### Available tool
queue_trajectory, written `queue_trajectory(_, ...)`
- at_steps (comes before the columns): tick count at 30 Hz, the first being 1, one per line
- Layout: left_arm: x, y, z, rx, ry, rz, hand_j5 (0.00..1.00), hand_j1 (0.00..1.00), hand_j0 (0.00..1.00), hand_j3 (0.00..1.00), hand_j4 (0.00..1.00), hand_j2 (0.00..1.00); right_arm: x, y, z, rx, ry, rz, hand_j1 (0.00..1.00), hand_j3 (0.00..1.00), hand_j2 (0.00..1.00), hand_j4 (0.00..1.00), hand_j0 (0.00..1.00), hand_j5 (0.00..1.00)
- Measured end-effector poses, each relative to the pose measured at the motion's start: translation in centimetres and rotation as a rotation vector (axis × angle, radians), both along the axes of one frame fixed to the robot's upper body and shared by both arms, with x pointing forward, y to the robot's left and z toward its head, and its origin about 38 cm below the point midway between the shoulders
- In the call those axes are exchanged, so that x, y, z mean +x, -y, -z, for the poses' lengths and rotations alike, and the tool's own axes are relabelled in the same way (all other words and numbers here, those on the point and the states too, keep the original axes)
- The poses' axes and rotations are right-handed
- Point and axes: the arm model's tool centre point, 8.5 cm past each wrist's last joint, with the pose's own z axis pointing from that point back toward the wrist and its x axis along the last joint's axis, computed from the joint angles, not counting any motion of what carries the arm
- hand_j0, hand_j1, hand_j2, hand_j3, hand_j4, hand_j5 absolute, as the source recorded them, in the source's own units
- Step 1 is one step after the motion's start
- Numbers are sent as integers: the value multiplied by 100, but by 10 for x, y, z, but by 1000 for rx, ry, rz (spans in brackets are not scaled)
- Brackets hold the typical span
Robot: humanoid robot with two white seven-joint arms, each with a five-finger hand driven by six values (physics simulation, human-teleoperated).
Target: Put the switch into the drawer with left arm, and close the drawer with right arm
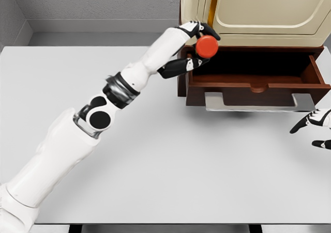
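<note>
On grey table: open drawer, grey wall behind.

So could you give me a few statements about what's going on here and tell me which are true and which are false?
1. The left hand holds a red switch. True.
2. The drawer is shut. False: it is pulled open, its inside showing.
3. The switch lies on the drawer's floor. False: it is held in the hand at the drawer's left end.
4. The right hand shows at the right edge with its fingers spread, holding nothing. True.
5. The right hand grips the drawer's grey handle. False: it is apart from the handle, lower and to the right.
</note>
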Motion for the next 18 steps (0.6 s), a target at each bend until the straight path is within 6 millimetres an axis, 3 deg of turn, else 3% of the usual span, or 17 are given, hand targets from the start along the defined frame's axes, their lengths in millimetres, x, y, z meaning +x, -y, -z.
queue_trajectory(5, 3, 12, -7, 45, 49, 3, 34, 34, 34, 34, 34, 34, 0, 0, 0, 0, 0, 0, 67, 67, 67, 67, 67, 67)
queue_trajectory(18, 16, 37, 2, 164, 118, -34, 34, 34, 34, 34, 34, 34, -1, 0, 1, 0, -5, 0, 67, 67, 67, 67, 67, 67)
